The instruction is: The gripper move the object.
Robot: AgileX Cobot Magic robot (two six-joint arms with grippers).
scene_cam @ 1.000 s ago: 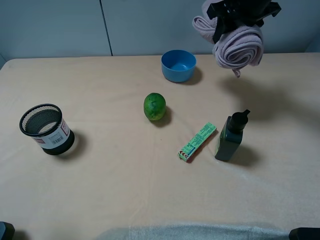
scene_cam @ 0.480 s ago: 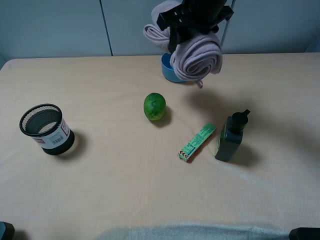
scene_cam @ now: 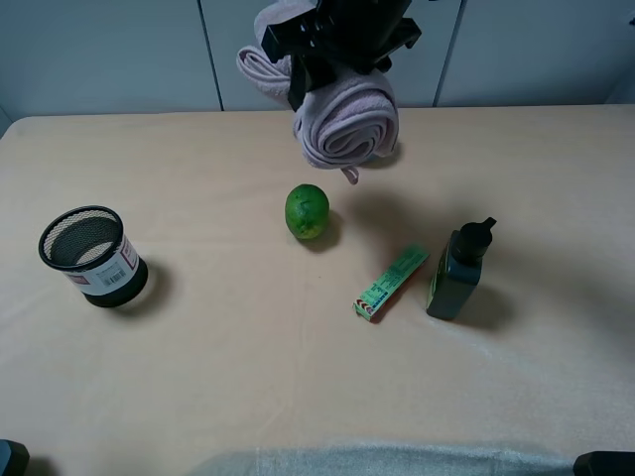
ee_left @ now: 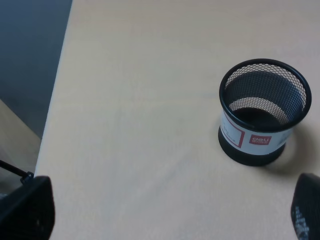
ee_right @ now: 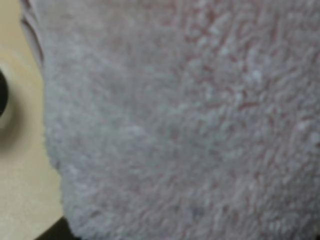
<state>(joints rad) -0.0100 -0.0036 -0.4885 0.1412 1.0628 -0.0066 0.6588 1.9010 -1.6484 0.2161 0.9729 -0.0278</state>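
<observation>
A rolled pale pink towel hangs in the air over the back middle of the table, above and just behind the green lime. My right gripper is shut on the towel from above, and its fingertips are buried in the cloth. The towel fills the right wrist view. My left gripper is open and empty. Its two dark fingertips show at the edges of the left wrist view, near the table's left edge and short of the black mesh cup.
The black mesh cup stands at the left. A green flat packet and a dark green pump bottle sit right of centre. The blue bowl at the back is hidden behind the towel. The table is covered in beige cloth.
My right gripper has carried the towel leftward along the back of the table, from the far right to above the lime, covering the blue bowl. Nothing else moved.
</observation>
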